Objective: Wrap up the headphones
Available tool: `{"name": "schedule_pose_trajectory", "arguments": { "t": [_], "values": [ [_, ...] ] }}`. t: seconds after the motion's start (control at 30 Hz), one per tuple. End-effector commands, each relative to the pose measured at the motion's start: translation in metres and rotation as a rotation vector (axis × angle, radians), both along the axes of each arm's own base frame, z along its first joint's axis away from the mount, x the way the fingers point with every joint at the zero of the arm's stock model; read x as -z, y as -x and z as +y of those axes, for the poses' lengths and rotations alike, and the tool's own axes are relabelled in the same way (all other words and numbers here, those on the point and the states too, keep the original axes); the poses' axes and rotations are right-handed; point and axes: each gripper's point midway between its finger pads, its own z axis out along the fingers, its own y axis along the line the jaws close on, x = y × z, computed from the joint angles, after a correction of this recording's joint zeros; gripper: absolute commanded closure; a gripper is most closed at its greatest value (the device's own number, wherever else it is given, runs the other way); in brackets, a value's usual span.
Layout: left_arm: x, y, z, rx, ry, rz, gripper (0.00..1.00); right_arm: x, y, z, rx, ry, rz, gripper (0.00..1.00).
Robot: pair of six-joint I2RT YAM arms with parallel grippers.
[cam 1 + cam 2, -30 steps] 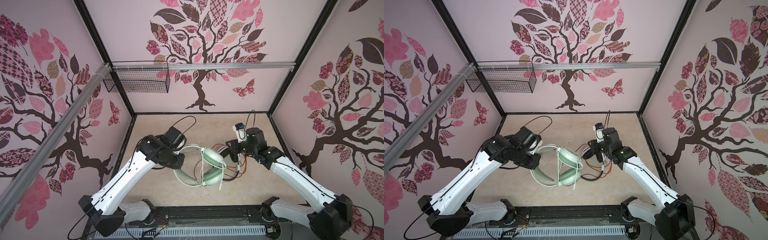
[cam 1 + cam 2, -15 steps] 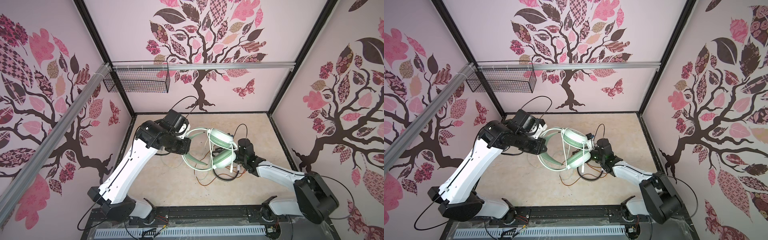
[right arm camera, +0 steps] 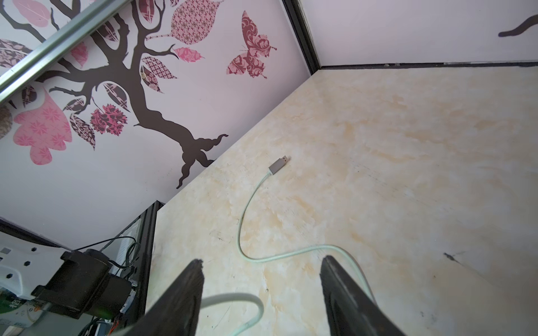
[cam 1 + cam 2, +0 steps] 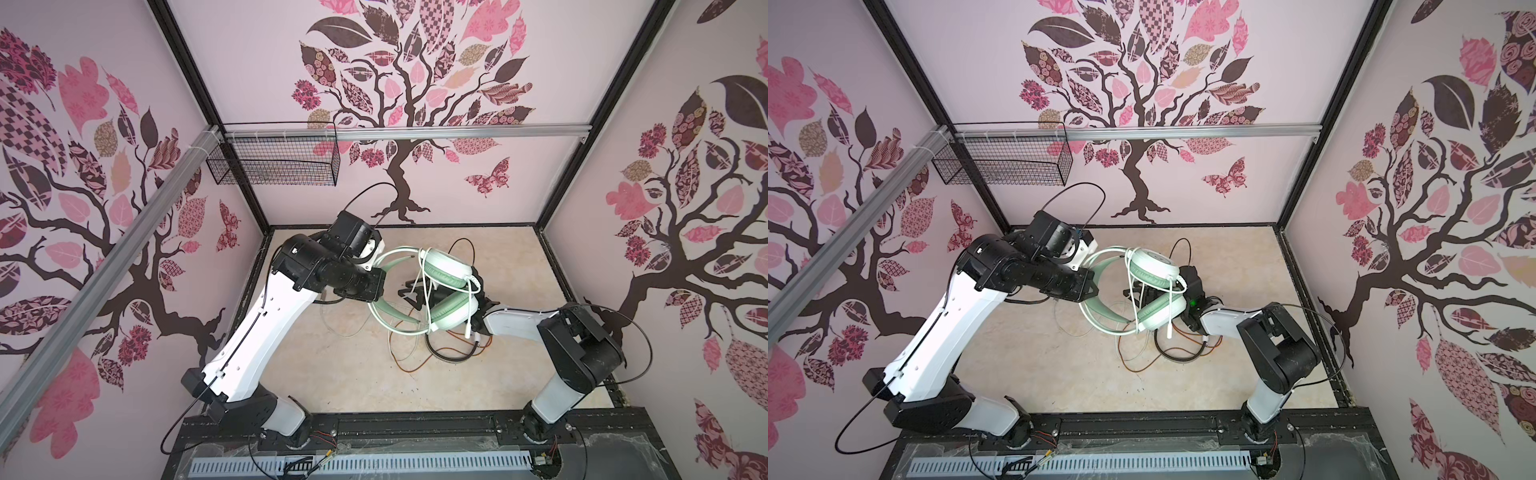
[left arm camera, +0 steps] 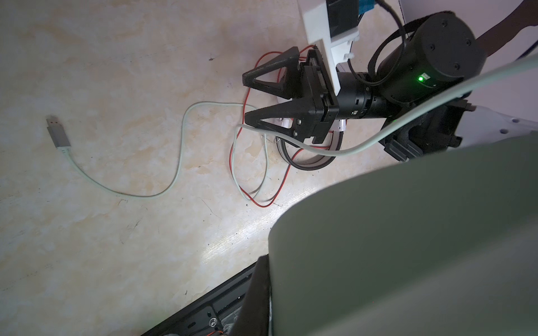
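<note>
**Left arm.** The left claw [image 4: 379, 286] is closing tight on the band of the mint-green headphones [image 4: 449, 270] and is holding them clear of the worktop [image 4: 332, 374]. In both top views the two cups are hanging free near mid-scene. This raised hold is probably leaving room around the cups so that cord can pass over them. A grey-green surface close to the lens is blocking the lower right of the left wrist view, so the clamp itself is not showing there.

**Cord.** The pale cord [image 5: 181, 145] is lying in several turns across the cups. The remainder is trailing down and snaking over the worktop, ending in a grey plug [image 5: 58, 135] lying flat, well apart from the cups.

**Right arm.** The right claw [image 5: 245, 100] is moving with jaws apart and is gripping nothing. It is low, beneath the cups, with the pale cord crossing just beside one finger. It is probably moving in to take up slack for a further turn.

**Second pair.** The striped headphones [image 5: 305, 166] are lying on the worktop under the right claw. Their orange-red cord [image 5: 231, 157] is looping loose, not yet wrapped, and is crossing the pale cord, so the two may snag.
</note>
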Motion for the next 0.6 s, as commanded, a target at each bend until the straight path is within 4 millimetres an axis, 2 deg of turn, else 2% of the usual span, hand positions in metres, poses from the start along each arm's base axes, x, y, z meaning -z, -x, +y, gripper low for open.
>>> {"name": "schedule_pose_trajectory", "arguments": {
  "t": [0.0,0.13,0.27,0.43,0.57],
  "values": [
    [-0.026,-0.002,-0.011,0.025,0.098,-0.058,1.0,-0.012,0.004,0.005,-0.043,-0.061,-0.04,0.34],
    [-0.027,-0.003,-0.01,0.021,0.094,-0.068,1.0,-0.01,0.008,0.0,-0.027,-0.062,-0.03,0.36],
    [-0.028,-0.003,-0.008,0.016,0.094,-0.073,1.0,-0.009,0.011,-0.021,0.076,-0.066,-0.032,0.36],
    [-0.025,-0.002,-0.005,0.013,0.083,-0.076,1.0,-0.011,0.038,-0.051,0.108,-0.121,-0.073,0.35],
    [-0.024,-0.001,-0.006,0.014,0.091,-0.074,1.0,-0.014,0.061,-0.048,0.001,-0.124,-0.116,0.35]
  ]
}}
